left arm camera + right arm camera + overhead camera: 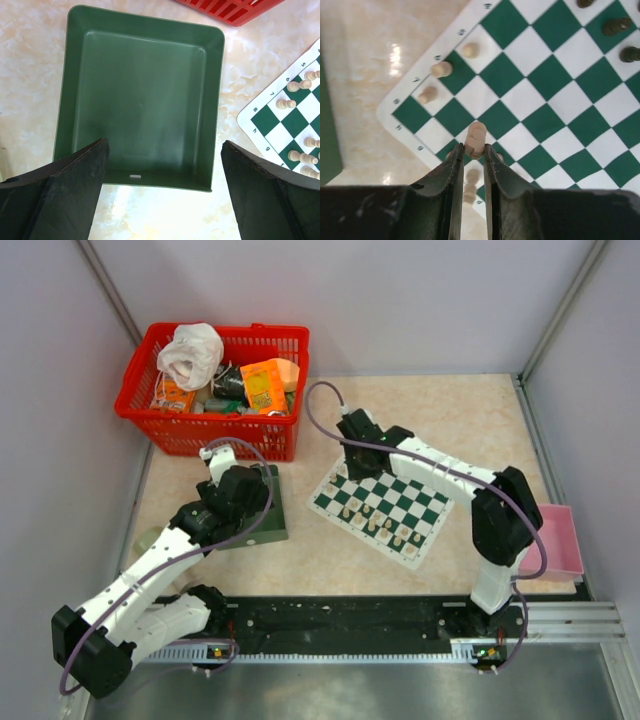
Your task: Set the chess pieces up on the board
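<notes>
The right gripper (472, 152) is pinching a cream-white piece (475, 136) in nearly closed jaws at the board's (540, 95) 11 o'clock corner, mid-placement I'd judge, next needing a square-centred lowering and gentle release, while the left gripper (164, 145) is hanging wide open, empty.

tbh the tray (145, 100) left of the board (540, 122) looks like smooth semi-gloss plastic, board itself matt, tabletop (370, 60) glossy marble-look, chess pieces (441, 69) matt too
</notes>
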### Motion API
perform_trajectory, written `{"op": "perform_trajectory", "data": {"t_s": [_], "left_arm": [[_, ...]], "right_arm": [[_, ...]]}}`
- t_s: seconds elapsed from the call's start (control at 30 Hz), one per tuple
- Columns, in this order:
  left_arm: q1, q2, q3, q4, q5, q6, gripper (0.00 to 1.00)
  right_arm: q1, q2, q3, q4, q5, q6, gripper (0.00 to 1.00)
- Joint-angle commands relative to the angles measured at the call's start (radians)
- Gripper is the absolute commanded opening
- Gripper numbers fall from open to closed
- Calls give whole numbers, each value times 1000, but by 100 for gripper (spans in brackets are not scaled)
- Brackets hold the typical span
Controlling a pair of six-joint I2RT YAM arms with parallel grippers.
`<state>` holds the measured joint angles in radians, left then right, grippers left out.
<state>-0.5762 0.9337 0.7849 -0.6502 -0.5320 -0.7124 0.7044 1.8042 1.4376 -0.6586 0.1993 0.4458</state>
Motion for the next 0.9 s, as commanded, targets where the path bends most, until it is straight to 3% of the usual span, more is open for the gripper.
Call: {"op": "perform_trajectory", "data": {"t_s": [0.0, 0.3, 0.87], "left_arm": [[6, -19, 7, 23, -13, -9, 98], [6, -48, -7, 0, -29, -18, 99], [7, -41, -7, 3, -34, -16, 99]], "right_arm": [[84, -22, 93, 1, 0, 10, 16], [164, 93, 144, 2, -23, 19, 16], [170, 141, 80, 24, -46, 27, 17]]}}
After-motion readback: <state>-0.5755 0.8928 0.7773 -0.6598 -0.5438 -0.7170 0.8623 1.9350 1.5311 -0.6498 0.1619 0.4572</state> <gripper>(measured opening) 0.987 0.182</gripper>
